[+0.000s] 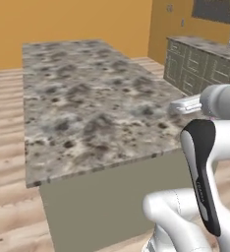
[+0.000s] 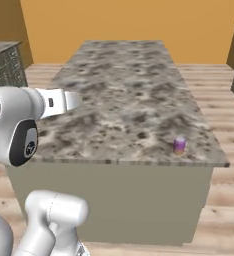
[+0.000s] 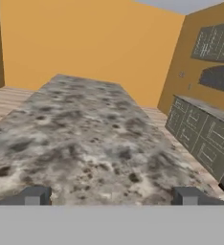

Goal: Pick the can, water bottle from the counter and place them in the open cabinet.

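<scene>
The can (image 2: 179,145), small and purple with an orange lower band, stands near the front right corner of the speckled granite counter (image 2: 124,95). My gripper (image 3: 111,196) is open, its two dark fingertips (image 3: 35,196) set wide apart with nothing between them. It hovers over the near end of the counter (image 3: 80,139), looking along its length. The white hand (image 2: 64,100) reaches over the counter's front left part, well left of the can. The water bottle and the open cabinet are out of view.
Olive-grey base cabinets (image 1: 200,66) with a stone top run along the orange wall to the right, across a strip of wooden floor (image 1: 151,64). Dark wall units (image 3: 214,43) hang above them. Another low cabinet (image 2: 4,65) stands at the left.
</scene>
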Robot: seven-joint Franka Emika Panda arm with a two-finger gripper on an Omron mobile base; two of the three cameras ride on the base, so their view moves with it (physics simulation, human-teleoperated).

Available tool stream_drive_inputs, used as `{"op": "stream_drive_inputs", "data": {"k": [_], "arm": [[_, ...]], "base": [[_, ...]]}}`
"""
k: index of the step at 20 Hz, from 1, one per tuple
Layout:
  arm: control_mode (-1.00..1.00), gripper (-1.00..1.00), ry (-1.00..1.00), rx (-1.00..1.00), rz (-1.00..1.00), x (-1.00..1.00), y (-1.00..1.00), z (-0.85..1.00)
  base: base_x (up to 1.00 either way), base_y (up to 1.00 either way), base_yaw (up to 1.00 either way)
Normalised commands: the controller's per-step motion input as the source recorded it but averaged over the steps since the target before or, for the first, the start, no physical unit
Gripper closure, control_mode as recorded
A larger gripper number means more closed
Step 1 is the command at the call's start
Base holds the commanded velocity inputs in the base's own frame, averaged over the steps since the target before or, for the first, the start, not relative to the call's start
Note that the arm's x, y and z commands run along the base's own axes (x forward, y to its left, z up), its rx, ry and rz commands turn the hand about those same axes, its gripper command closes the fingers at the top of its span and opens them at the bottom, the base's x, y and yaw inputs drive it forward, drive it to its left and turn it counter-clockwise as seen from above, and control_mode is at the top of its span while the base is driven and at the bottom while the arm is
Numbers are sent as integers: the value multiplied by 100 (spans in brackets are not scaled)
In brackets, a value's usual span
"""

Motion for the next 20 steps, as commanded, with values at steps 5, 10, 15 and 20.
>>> {"op": "stream_drive_inputs", "data": {"k": [5,10,15,20], "arm": [[100,-100,0,0,0,0,0,0],[100,-100,0,0,0,0,0,0],[100,-100,0,0,0,0,0,0],[100,-100,0,0,0,0,0,0]], "base": [[65,-72,-1],[52,-80,12],[48,-64,23],[37,-11,18]]}}
